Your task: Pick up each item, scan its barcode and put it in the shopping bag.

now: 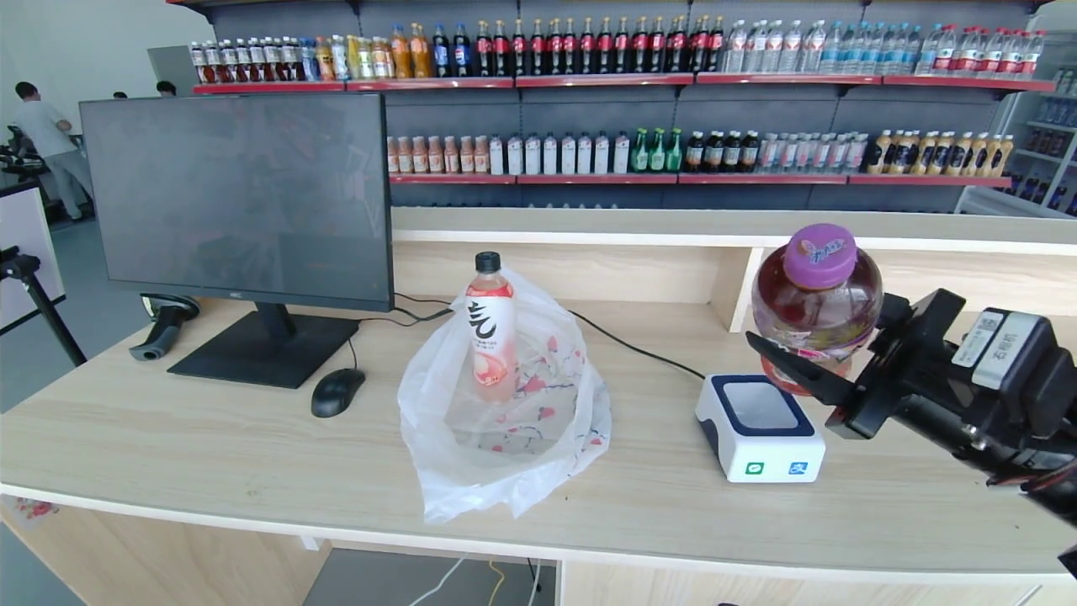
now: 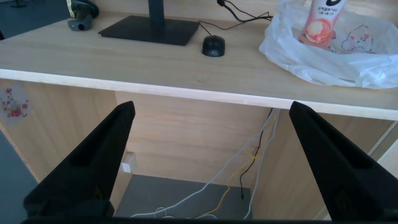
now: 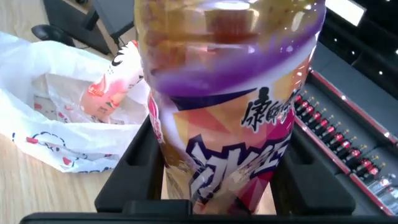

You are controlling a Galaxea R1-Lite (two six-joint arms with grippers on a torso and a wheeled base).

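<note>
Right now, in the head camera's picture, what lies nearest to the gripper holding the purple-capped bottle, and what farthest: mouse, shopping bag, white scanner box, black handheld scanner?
From the right gripper, holding the purple-capped bottle:
1. White scanner box, on the counter's right.
2. Shopping bag, mid-counter.
3. Mouse, left of the bag.
4. Black handheld scanner, far left.

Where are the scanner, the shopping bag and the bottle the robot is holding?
scanner (image 1: 756, 411), head view, its dark top window.
shopping bag (image 1: 475, 478), head view, its front plastic wall.
purple-capped bottle (image 1: 818, 307), head view, its clear body under the cap.
</note>
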